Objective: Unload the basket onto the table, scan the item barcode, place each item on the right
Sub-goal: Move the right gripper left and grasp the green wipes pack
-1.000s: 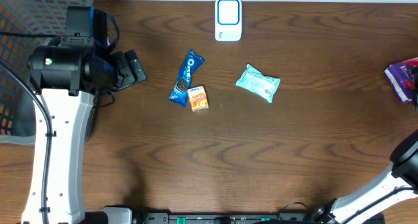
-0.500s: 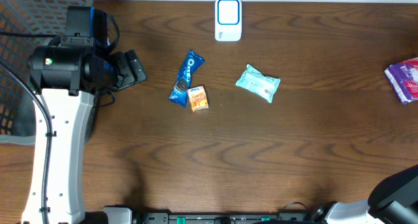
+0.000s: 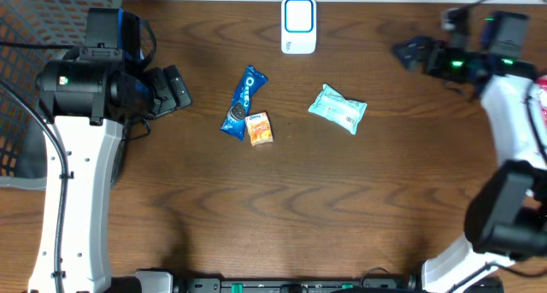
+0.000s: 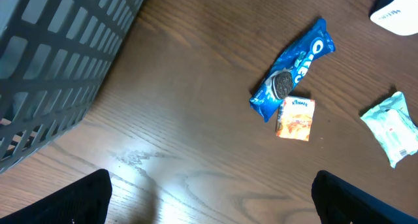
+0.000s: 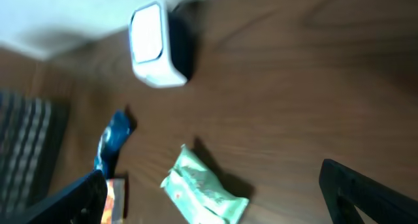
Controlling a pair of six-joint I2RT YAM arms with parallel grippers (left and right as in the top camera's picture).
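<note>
A white barcode scanner [image 3: 298, 25] stands at the table's far middle edge. Three items lie on the wood: a blue Oreo pack [image 3: 244, 102], a small orange packet [image 3: 259, 128] touching it, and a mint-green pack [image 3: 338, 108]. My left gripper [image 3: 175, 90] is open, hovering left of the Oreo pack [image 4: 292, 68], with nothing between its fingers [image 4: 72, 201]. My right gripper [image 3: 408, 52] is open, up at the right of the scanner [image 5: 157, 46] and pointing left. In its blurred wrist view the green pack [image 5: 204, 188] lies below, between its spread fingers [image 5: 366, 191].
A dark mesh basket [image 3: 34, 37] fills the far left corner. A purple pack [image 3: 542, 95] peeks out at the right edge, mostly hidden behind the right arm. Bare wood stretches across the front half of the table.
The right arm has swung in from the lower right edge to the upper right, its gripper now near the scanner and covering most of the purple pack. The left arm has not moved.
</note>
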